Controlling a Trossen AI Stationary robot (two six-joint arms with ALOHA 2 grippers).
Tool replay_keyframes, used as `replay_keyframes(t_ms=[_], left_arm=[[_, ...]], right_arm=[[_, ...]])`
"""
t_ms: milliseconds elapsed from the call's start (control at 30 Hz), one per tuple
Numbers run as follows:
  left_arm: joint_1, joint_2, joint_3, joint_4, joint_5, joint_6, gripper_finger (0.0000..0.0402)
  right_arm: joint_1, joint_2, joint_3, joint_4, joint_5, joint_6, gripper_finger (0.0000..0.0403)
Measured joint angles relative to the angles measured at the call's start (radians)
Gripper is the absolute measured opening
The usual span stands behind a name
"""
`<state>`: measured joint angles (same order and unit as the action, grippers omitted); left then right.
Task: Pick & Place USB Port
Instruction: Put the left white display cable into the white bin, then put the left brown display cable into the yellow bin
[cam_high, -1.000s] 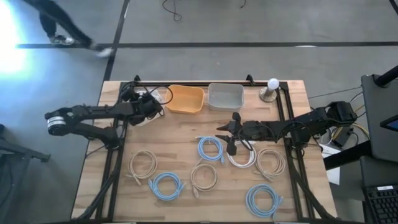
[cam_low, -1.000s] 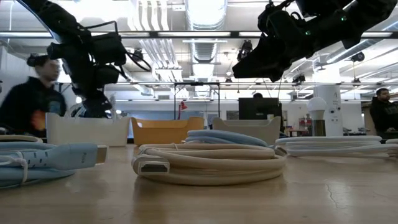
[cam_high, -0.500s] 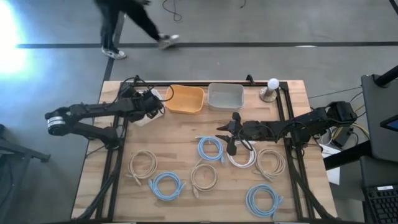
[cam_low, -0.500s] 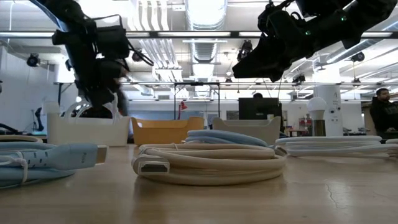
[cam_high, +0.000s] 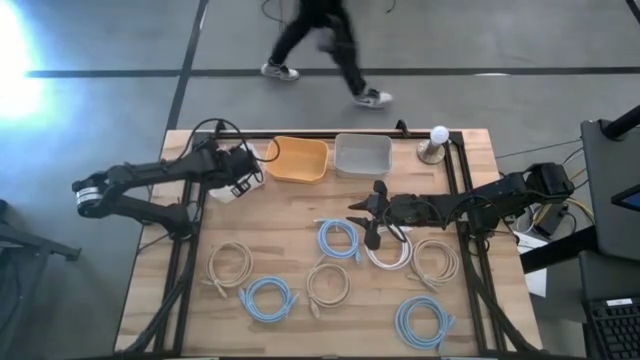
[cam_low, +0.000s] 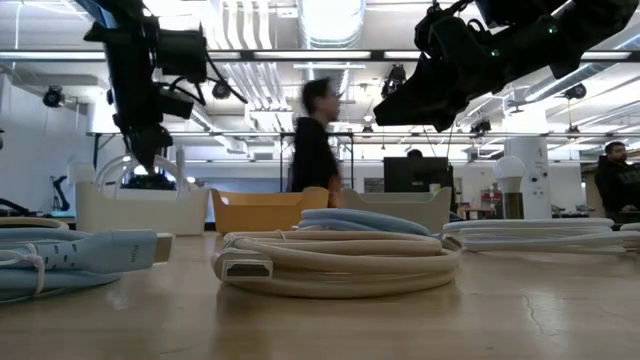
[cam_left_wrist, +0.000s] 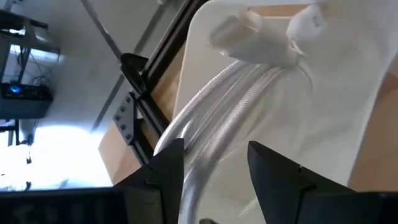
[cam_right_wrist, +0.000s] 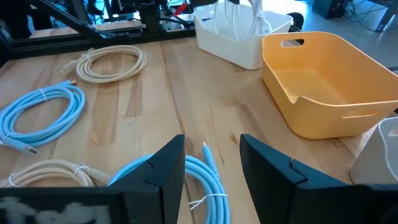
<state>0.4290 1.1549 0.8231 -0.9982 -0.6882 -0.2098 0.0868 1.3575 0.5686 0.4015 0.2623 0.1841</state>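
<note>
A white coiled cable (cam_left_wrist: 249, 68) lies in the white bin (cam_high: 228, 190) at the table's far left, and one loop (cam_low: 128, 165) of it stands above the bin's rim. My left gripper (cam_high: 243, 170) hangs open over that bin, its fingers (cam_left_wrist: 168, 168) above the coil and apart from it. My right gripper (cam_high: 372, 215) hovers open at mid-table, above the far edge of a blue coil (cam_right_wrist: 199, 174) and beside a white coil (cam_high: 388, 252).
An orange bin (cam_high: 297, 160) and a grey bin (cam_high: 362, 154) stand at the far edge, and a small lamp (cam_high: 434, 143) at the far right. Several blue and beige cable coils (cam_high: 268, 297) (cam_high: 328, 284) lie across the near half. A person walks past beyond the far edge.
My left gripper has shifted a little and turned above the white bin, while the white cable has stayed in the bin. The right arm has kept still. The person has walked from left to right behind the table.
</note>
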Motion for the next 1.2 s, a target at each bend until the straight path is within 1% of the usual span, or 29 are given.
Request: replay_keyframes(t_ms=[200, 300, 400, 500, 667, 733, 767, 833, 900, 967, 1033, 1167, 1200], left_arm=[[0.002, 0.0, 0.085, -0.051, 0.01, 0.068, 0.0165], [0.002, 0.0, 0.103, -0.05, 0.05, 0.07, 0.0163], [0.002, 0.0, 0.106, -0.05, 0.045, 0.083, 0.0153], [0.002, 0.0, 0.106, -0.051, -0.037, 0.086, 0.0143], [0.003, -0.001, 0.106, -0.05, -0.224, 0.088, 0.013], [0.003, -0.001, 0.106, -0.05, -0.283, 0.088, 0.0126], [0.003, -0.001, 0.106, -0.051, -0.297, 0.088, 0.0124], [0.003, -0.001, 0.106, -0.051, -0.293, 0.087, 0.0121], [0.003, -0.001, 0.106, -0.05, -0.26, 0.085, 0.0119], [-0.001, -0.001, 0.106, -0.05, -0.194, 0.084, 0.0118], [-0.007, -0.001, 0.106, -0.049, -0.094, 0.081, 0.0117], [-0.025, -0.001, 0.106, -0.046, 0.137, 0.078, 0.0117], [-0.032, -0.001, 0.106, -0.043, 0.179, 0.075, 0.0117]], right_arm=[[0.0, 0.0, 0.0, 0.0, 0.0, 0.0, 0.015], [0.0, 0.0, 0.0, 0.0, 0.0, 0.0, 0.015], [0.0, 0.0, 0.0, 0.0, -0.001, 0.0, 0.015], [0.0, 0.0, 0.0, 0.0, -0.001, 0.0, 0.015], [0.0, 0.0, 0.0, 0.0, -0.001, 0.0, 0.015], [0.0, 0.0, 0.0, 0.0, -0.001, 0.0, 0.015], [0.0, 0.0, 0.0, 0.0, -0.001, 0.0, 0.015], [0.0, 0.0, 0.0, 0.0, -0.001, 0.0, 0.015], [0.0, 0.0, 0.0, 0.0, -0.001, 0.0, 0.015], [0.0, 0.0, 0.0, 0.0, -0.001, 0.0, 0.015], [0.0, 0.0, 0.0, 0.0, -0.001, 0.0, 0.015], [0.0, 0.0, 0.0, 0.0, -0.001, 0.0, 0.015], [0.0, 0.0, 0.0, 0.0, -0.001, 0.0, 0.015]])
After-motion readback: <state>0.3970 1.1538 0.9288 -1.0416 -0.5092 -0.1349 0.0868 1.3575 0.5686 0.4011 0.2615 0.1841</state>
